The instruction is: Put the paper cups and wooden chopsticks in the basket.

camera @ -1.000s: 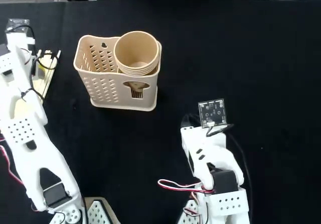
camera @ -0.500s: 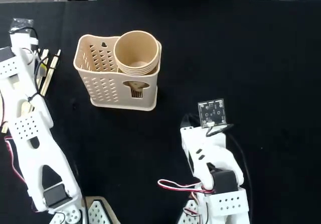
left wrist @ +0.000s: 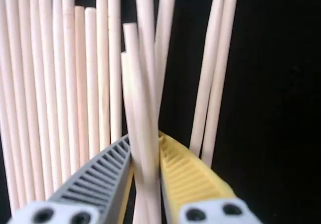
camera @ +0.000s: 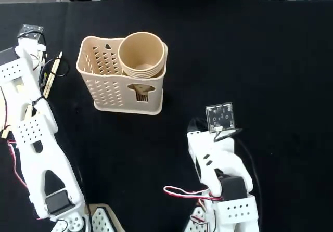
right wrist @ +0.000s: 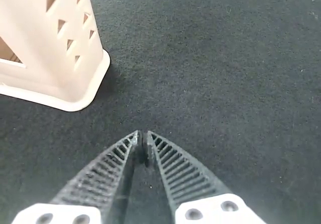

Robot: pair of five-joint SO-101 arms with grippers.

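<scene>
A: So, status?
B: Cups are stacked in the basket already. Chopstick step now: left claw pinching a few chopsticks, left of the basket, over the loose pile on the tabletop.
A: Next?
B: I'd say lift clear, swing over the basket's free compartment, tip them upright. Basket wall and the cups inside the basket are in the way. Right claw pressed together, empty, near the basket's corner, out of the path.
</scene>
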